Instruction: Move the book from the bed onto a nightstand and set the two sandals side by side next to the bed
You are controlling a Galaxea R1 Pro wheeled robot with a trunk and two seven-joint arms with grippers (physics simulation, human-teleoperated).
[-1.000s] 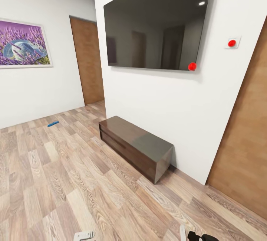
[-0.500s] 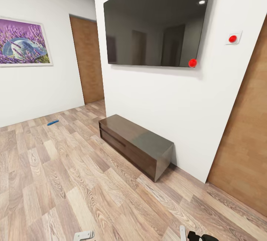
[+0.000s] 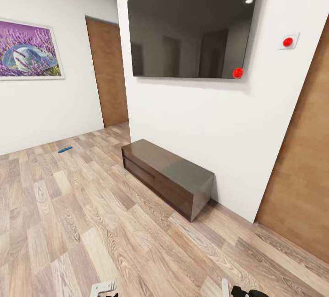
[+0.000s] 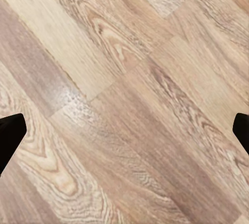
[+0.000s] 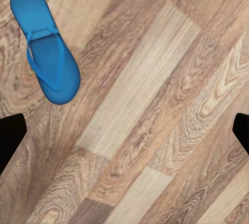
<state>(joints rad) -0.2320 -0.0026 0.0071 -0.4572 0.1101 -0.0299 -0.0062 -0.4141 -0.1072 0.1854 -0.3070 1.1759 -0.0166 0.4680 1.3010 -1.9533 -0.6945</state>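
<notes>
One bright blue sandal (image 3: 65,149) lies flat on the plank floor far off at the left, near the white wall. Another blue sandal (image 5: 46,47) lies sole-down on the floor in the right wrist view, off to one side of my right gripper (image 5: 124,130). That gripper is open with only bare floor between its dark fingertips (image 5: 10,137). My left gripper (image 4: 124,133) is open too, over bare planks. The book, the bed and the nightstand are out of view.
A long low dark brown cabinet (image 3: 167,175) stands against the white wall under a big black screen (image 3: 192,24). Brown doors (image 3: 107,75) stand at the back left and at the right (image 3: 306,182). A purple lavender picture (image 3: 28,51) hangs at the left. Open floor (image 3: 68,224) lies ahead.
The whole head view has shifted a little, with the screen and wall marks sitting slightly higher in the picture, so the camera has moved. Nothing else has changed.
</notes>
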